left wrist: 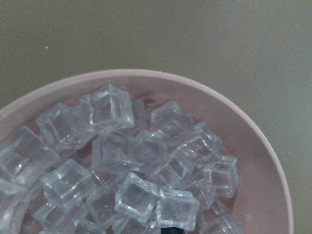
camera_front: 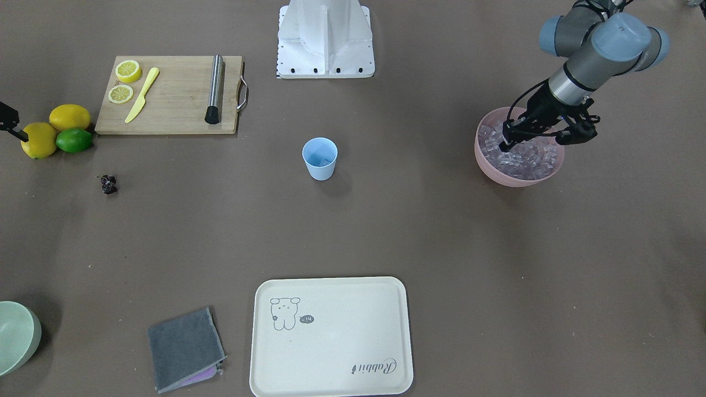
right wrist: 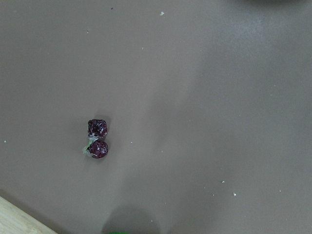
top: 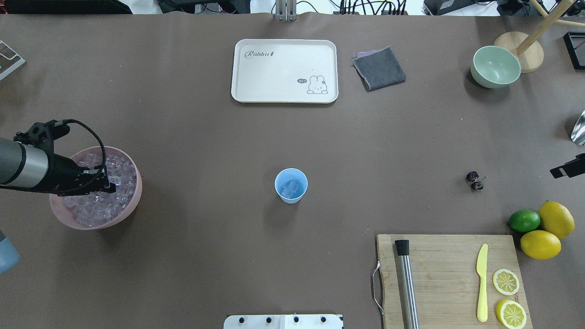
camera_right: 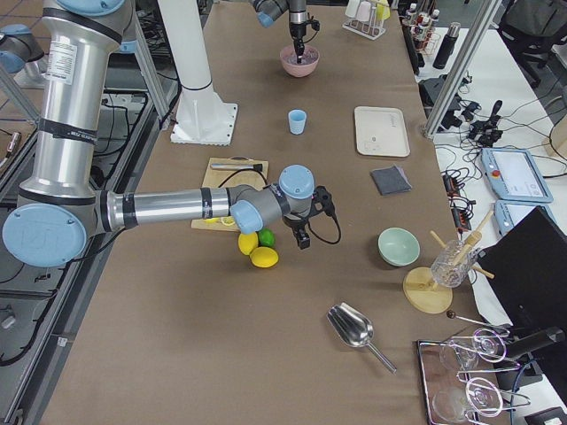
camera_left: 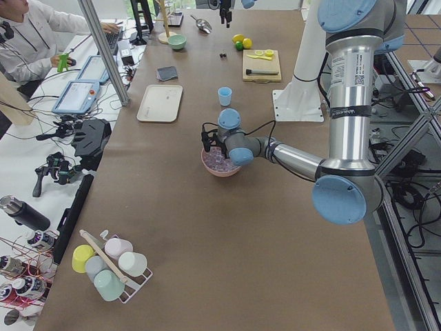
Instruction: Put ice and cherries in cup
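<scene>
I log both arms as one build: brushed silver tubes joined by grey joints with pale blue caps. The left arm (camera_left: 344, 131) carries dark vertical lettering (camera_left: 356, 76) down its upright tube. The right arm (camera_right: 168, 208) shows black bands at its tube ends. A black cable (top: 97, 139) loops loose at the left wrist, another (camera_right: 335, 221) at the right. The left gripper (top: 109, 183) and right gripper (camera_right: 304, 243) are black. The white pedestal (camera_front: 325, 33) has dark bolts along its foot.

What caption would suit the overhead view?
Left gripper dips into pink bowl of clear ice cubes; light blue plastic cup stands mid-table.
</scene>
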Motion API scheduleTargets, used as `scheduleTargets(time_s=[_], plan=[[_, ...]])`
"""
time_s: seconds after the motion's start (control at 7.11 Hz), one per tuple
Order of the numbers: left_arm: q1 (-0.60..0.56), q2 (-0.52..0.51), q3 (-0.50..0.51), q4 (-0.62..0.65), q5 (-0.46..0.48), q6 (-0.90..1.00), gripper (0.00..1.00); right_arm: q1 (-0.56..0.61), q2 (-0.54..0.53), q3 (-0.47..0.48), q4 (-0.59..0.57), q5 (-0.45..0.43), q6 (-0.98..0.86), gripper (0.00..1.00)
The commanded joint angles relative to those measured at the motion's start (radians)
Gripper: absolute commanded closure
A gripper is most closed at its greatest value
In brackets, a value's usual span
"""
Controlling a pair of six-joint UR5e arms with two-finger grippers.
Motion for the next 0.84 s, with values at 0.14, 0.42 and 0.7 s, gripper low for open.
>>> scheduleTargets(time_s=[0.14,0.42,0.7], plan=[[-0.035,0.003,-0.031,-0.002,0.007,0.014,0.33,0.000,-0.001,0.000,0.000,-0.001,0.000,0.00],[-0.033,0.005,-0.022,-0.002,0.015,0.043,0.31,-0.002,-0.001,0.000,0.000,0.001,0.000,0.00],[-0.021,-0.003,0.004,0.000,0.043,0.046,0.32,-0.002,-0.001,0.000,0.000,0.001,0.000,0.00]])
